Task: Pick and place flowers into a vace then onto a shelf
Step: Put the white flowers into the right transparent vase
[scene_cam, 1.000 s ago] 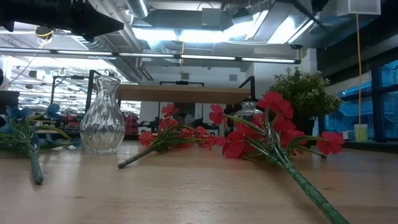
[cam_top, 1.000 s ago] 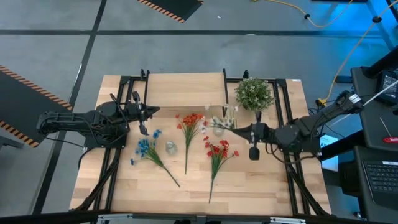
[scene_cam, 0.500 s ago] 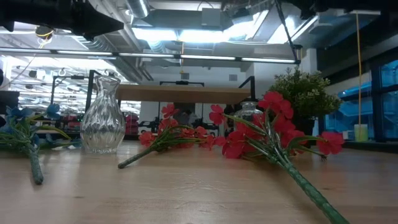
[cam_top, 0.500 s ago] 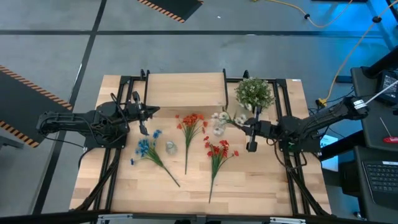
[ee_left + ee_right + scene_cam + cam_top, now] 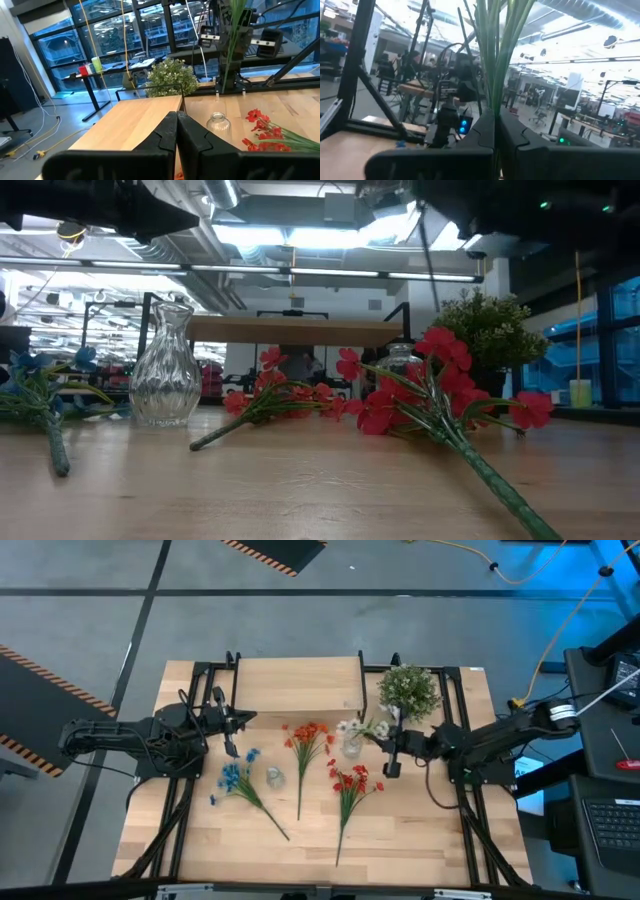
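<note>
My right gripper (image 5: 388, 745) is shut on the white sprig (image 5: 355, 727), just right of a small glass jar (image 5: 351, 748) that stands in front of the shelf (image 5: 295, 685). The blue sprig (image 5: 235, 780), orange-red sprig (image 5: 305, 740) and red sprig (image 5: 350, 785) lie flat on the table. A clear ribbed vase (image 5: 165, 365) stands upright beside the blue sprig. My left gripper (image 5: 235, 722) is shut and holds nothing, hovering by the shelf's near-left corner. My right gripper pinches the white sprig's green stems (image 5: 495, 95) between its two fingers, coming level from the table's right, across the stems. The sprig is lifted clear and stands nearly upright. Its stem (image 5: 226, 70) runs down past the fingers above the jar (image 5: 217, 122).
A round bushy green plant (image 5: 408, 690) stands at the table's far right, close behind my right arm. The shelf's black legs frame the table's far part. Bare tabletop lies along the near edge (image 5: 320, 860).
My right gripper has carried the white sprig a short way toward the table's far side, nearer the small jar, with the blooms now over the jar's far side. The left arm and the other sprigs have stayed still.
</note>
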`<state>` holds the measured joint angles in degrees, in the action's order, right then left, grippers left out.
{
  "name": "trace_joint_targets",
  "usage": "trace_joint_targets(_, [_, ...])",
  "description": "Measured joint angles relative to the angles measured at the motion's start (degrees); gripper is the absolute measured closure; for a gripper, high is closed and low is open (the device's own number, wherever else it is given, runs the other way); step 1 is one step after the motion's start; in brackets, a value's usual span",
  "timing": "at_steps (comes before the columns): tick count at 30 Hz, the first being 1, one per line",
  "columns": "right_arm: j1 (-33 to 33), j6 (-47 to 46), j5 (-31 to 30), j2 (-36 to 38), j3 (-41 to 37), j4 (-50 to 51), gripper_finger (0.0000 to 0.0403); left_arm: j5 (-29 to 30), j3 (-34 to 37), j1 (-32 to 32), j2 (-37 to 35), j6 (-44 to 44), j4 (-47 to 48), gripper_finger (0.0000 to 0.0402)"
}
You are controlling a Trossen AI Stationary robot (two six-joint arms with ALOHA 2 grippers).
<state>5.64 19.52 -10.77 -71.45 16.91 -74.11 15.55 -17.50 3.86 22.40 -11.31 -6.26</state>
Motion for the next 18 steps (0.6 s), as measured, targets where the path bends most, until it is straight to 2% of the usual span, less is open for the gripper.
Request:
trace_joint_targets(8, [-3.73,-3.06,-0.01,-12.88,1.59,-16.07,0.0403,0.01,0.0,-0.02,0.02,0.0,-0.02,0.0398])
trace_joint_targets(18, [-3.73,-4.06,-0.08,-17.43,4.16,-16.01,0.0403,0.02,0.0,-0.01,0.0,0.0,-0.02,0.0398])
